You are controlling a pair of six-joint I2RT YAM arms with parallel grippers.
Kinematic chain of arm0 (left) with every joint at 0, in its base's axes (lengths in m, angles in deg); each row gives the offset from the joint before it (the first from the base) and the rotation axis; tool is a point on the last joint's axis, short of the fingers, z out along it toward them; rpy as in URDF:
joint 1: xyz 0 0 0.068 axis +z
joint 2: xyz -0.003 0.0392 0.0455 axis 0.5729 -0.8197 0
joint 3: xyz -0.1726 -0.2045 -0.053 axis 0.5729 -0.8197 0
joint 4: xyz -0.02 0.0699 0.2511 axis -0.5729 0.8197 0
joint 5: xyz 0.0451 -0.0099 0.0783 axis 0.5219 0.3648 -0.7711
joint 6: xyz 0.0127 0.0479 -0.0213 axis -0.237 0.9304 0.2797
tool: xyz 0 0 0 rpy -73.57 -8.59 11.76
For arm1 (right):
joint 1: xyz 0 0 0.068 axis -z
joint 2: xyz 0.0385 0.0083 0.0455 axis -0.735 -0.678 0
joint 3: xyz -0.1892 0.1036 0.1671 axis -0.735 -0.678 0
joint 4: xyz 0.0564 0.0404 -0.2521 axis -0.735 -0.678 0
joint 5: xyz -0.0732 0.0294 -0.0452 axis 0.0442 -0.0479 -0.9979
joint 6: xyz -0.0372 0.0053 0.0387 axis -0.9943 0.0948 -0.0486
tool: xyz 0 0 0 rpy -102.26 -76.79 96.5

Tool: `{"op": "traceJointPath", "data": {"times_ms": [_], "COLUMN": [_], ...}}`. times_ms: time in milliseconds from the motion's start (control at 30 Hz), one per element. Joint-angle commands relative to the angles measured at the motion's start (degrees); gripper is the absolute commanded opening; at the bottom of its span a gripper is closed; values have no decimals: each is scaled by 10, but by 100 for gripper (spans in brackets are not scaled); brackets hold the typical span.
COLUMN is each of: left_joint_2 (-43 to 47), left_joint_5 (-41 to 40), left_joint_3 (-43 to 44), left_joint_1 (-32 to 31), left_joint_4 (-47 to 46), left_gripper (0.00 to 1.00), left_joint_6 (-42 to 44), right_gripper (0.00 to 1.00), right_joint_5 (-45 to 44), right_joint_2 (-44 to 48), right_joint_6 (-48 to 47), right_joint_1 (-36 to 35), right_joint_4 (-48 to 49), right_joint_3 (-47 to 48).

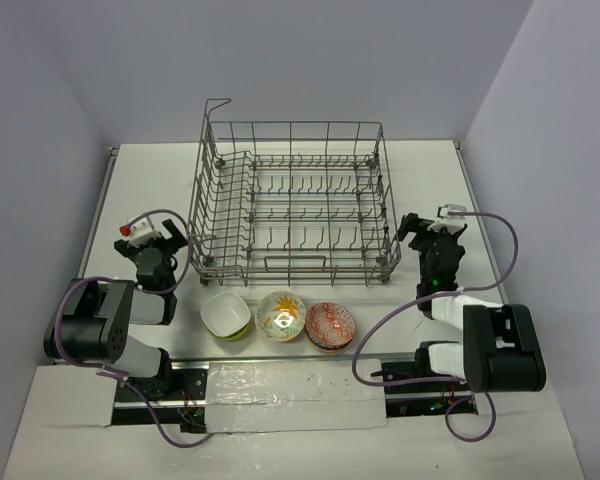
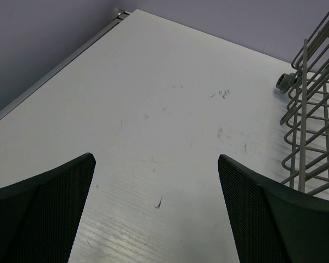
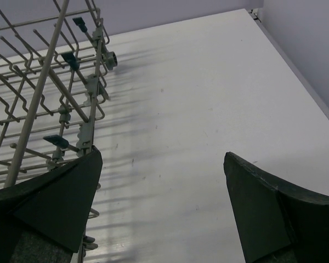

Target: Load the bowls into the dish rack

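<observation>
The grey wire dish rack (image 1: pixel 292 200) stands in the middle of the table, with no bowls in it. Three bowls sit in a row in front of it: lime-green with white inside (image 1: pixel 225 315), yellow-floral (image 1: pixel 280 316), red-orange patterned (image 1: pixel 330 325). My left gripper (image 1: pixel 152 234) is open and empty, left of the rack; its wrist view shows bare table between the fingers (image 2: pixel 156 164) and the rack's edge (image 2: pixel 312 109). My right gripper (image 1: pixel 435 232) is open and empty, right of the rack; the rack's side (image 3: pixel 49 98) shows in its view.
Grey walls close in the table (image 1: pixel 150 180) at the back and both sides. The arm bases and a strip of white sheet (image 1: pixel 280 385) lie along the near edge. The rack has a raised wire loop (image 1: pixel 216 103) at its far left corner.
</observation>
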Motion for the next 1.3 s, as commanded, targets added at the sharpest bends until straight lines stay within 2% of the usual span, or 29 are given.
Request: {"op": "traceJointPath", "data": {"times_ms": [0,333,433,500,533,567,600,667,833,1033,1133,1167,1267], "left_joint_2": [18,18,18,18,30,39,60,72,108,202,243,252,276], "left_joint_5": [-9,-6,-6,6,33,29,30,27,-8,-87,-155,-170,-181], "left_joint_3": [8,-2,7,10,19,32,63,87,85,102,124,132,173], "left_joint_1": [3,3,3,4,6,7,8,10,11,11,11,11,11], "left_joint_4": [-18,-40,-22,-14,5,35,119,167,183,273,339,360,445], "left_gripper": [99,99,99,99,99,99,99,99,99,99,99,99,99], "left_joint_6": [-10,-5,-7,-3,4,6,0,-3,-16,-10,-50,-67,-114], "right_gripper": [100,100,100,100,100,100,100,100,100,100,100,100,100], "right_joint_5": [-17,-90,-132,-131,-127,-127,-127,-122,-125,-131,-144,-152,-164], "right_joint_2": [25,106,130,138,145,150,156,160,164,146,138,138,142], "right_joint_6": [20,44,84,90,90,93,95,96,122,152,168,173,150], "right_joint_1": [-10,-8,-8,-8,-8,-8,-7,-7,-7,-7,-7,-7,-7], "right_joint_4": [-22,-101,-140,-161,-163,-165,-164,-165,-182,-204,-246,-298,-361], "right_joint_3": [28,38,51,58,60,58,57,55,59,67,97,112,165]}}
